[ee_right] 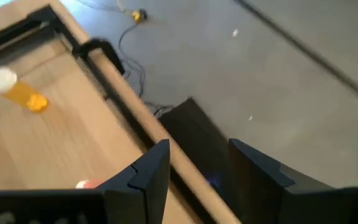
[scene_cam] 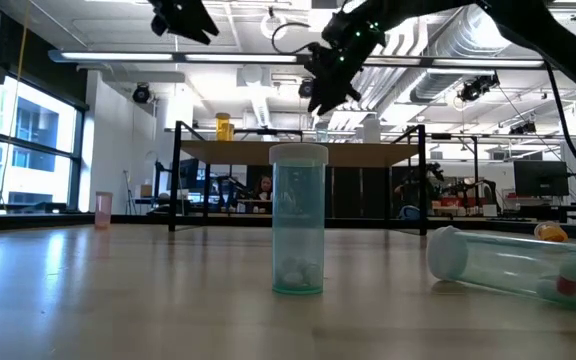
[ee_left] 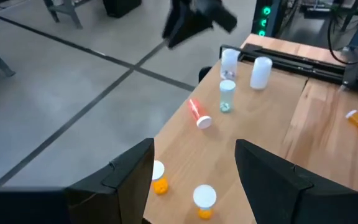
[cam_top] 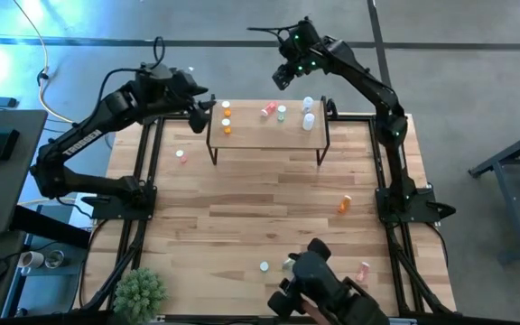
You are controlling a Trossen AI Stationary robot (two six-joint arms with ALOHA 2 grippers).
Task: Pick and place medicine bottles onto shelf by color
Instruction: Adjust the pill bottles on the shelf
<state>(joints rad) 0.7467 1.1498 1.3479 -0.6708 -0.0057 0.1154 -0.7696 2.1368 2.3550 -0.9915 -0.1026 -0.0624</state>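
The shelf [cam_top: 260, 135] stands at the table's far side. On it are two orange bottles [cam_top: 227, 120] at its left end, a red bottle [ee_left: 197, 114] lying on its side, a green bottle [ee_left: 227, 96] and two white ones [ee_left: 261, 73] upright. My left gripper [cam_top: 208, 106] hovers open above the shelf's left end, over the orange bottles [ee_left: 204, 199]. My right gripper [cam_top: 283, 79] hangs open above the shelf's far edge [ee_right: 135, 112], nothing between its fingers. More bottles sit on the table: pink [cam_top: 181, 155], orange [cam_top: 344, 205], green [scene_cam: 298, 235], pink [cam_top: 363, 271].
A green plant [cam_top: 140, 291] stands at the table's near left corner. A dark camera mount [cam_top: 319, 284] sits at the near edge. A clear bottle [scene_cam: 513, 265] lies on its side near the upright green one. Bare wood spreads across the table's middle.
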